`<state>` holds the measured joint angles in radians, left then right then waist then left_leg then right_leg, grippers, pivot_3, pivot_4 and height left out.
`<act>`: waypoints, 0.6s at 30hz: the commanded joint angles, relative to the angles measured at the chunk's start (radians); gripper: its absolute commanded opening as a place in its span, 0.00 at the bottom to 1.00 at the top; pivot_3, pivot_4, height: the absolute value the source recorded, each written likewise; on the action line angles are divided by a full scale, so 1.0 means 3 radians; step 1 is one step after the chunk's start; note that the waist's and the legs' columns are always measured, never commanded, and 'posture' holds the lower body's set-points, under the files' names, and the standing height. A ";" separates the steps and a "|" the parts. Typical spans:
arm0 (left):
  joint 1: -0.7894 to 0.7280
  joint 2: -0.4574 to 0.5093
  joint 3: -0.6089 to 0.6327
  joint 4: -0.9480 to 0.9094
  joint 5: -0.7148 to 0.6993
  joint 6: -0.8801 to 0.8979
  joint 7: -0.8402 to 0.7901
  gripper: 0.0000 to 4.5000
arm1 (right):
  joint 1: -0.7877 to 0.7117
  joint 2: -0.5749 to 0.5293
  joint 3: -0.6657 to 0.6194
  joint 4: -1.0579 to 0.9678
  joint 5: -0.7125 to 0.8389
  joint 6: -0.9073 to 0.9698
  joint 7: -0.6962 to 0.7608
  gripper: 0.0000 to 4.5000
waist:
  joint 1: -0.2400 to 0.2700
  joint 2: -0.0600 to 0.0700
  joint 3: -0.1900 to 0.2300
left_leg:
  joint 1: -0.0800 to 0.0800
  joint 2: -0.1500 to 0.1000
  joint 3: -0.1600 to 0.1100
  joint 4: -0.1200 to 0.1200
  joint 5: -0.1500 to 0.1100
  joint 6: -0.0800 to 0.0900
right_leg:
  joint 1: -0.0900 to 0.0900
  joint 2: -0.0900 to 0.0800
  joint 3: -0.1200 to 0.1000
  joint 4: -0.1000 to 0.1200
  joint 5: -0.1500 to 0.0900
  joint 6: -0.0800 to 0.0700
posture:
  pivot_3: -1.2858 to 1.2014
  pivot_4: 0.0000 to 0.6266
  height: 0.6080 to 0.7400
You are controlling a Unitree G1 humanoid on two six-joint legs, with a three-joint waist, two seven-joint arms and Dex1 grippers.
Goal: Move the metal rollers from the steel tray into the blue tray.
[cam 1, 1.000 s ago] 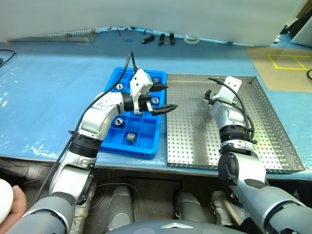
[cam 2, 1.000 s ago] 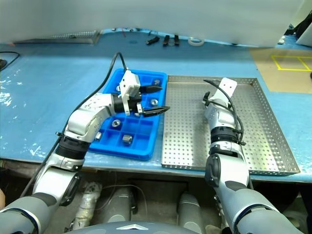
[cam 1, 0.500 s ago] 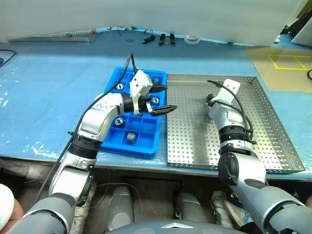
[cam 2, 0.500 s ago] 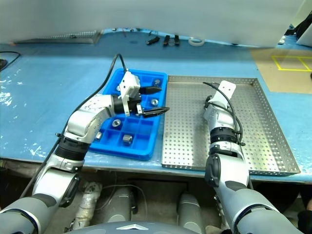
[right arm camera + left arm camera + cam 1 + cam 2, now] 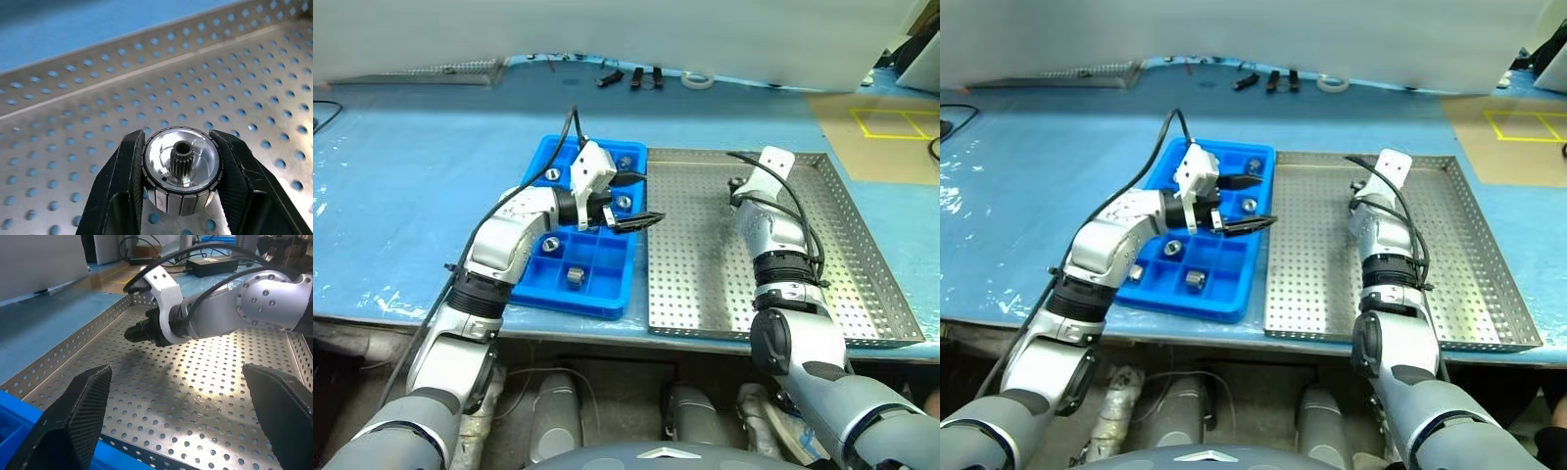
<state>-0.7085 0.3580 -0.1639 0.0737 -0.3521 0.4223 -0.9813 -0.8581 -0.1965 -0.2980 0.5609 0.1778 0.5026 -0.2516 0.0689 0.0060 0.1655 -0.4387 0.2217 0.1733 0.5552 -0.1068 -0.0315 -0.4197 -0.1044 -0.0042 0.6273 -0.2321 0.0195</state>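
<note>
Head views: bright blue gridded plastic tray (image 5: 582,279) sits just left of the large perforated steel tray (image 5: 862,284) on the blue table (image 5: 401,186). Small silver metal rollers (image 5: 575,277) lie in several blue compartments. Left gripper (image 5: 636,199) hangs over the blue tray's right edge, jaws spread wide. Right gripper (image 5: 1359,189) is above the steel tray's far middle.

Left wrist view: black fingers (image 5: 73,418) wide apart; perforated floor beyond, right gripper above it.

Right wrist view: right gripper's fingers (image 5: 120,188) pinch one shiny ribbed roller (image 5: 182,169), clear of the steel floor.
</note>
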 commanded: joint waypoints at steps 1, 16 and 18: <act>0.0044 0.0125 0.0089 -0.0190 -0.0067 0.0102 -0.0033 1.00 | 0.0047 -0.0133 0.0153 -0.0470 -0.0003 0.0149 0.0300 0.37 | 0.0002 0.0000 0.0000 | 0.0000 0.0000 0.0000 0.0000 0.0000 0.0000 | 0.0000 0.0000 0.0000 0.0000 0.0000 0.0000 | 0.49 0.24 1.00; 0.0976 0.0879 0.0713 -0.1251 -0.0449 0.0778 0.0183 1.00 | 0.0514 -0.0873 0.1224 -0.2026 0.0932 0.1058 0.3312 0.37 | 0.0147 0.0000 0.0000 | -0.0003 0.0005 -0.0002 -0.0012 -0.0001 0.0001 | 0.0000 -0.0001 -0.0020 -0.0010 -0.0004 -0.0007 | 0.59 0.24 1.00; 0.1141 0.0964 0.0809 -0.1460 -0.0560 0.0895 0.0213 1.00 | 0.0668 -0.1084 0.1391 -0.2281 0.1069 0.1097 0.3738 0.37 | 0.0223 0.0000 0.0000 | -0.0003 0.0005 -0.0003 -0.0014 -0.0003 0.0003 | 0.0003 -0.0002 -0.0023 -0.0012 -0.0007 -0.0012 | 0.61 0.24 1.00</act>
<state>-0.3777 0.6283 0.0347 -0.2827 -0.4784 0.6665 -0.9269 -0.6673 -0.4894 0.0951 -0.0290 0.4415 0.8250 0.7562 0.1357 0.0061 0.1656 -0.4404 0.2231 0.1722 0.5506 -0.1076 -0.0307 -0.4191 -0.1056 -0.0123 0.6236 -0.2344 0.0156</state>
